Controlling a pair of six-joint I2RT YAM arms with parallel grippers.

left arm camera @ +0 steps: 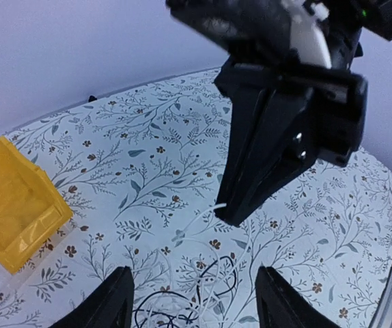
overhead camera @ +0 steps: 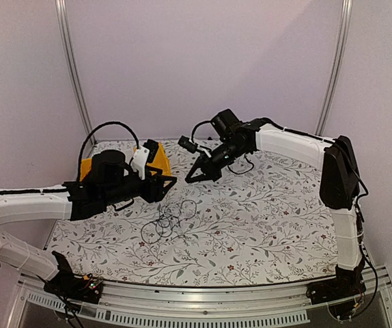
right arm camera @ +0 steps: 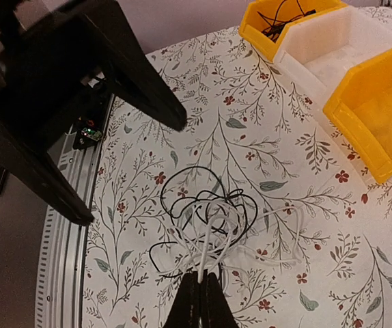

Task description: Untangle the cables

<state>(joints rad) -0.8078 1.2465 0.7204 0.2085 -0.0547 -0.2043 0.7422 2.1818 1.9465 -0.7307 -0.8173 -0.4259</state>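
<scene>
No legible text, labels, brands or numbers on anything.

Floral table [overhead camera: 271, 222], cables [overhead camera: 171, 220], bins [right arm camera: 377, 113] atop.

Floral-print tabletop [overhead camera: 264, 232], white bin [right arm camera: 332, 55] between two yellow bins [right arm camera: 380, 116], pale wall [overhead camera: 203, 61] behind.

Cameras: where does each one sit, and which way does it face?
Top external: above and behind the left arm and right arm, both shown, looking down on the table.
Left wrist: faces the right gripper; its own open fingers frame the bottom.
Right wrist: looks down past its shut fingers at the cable tangle and left gripper.
Shared: both wrist views show that tangle.
</scene>
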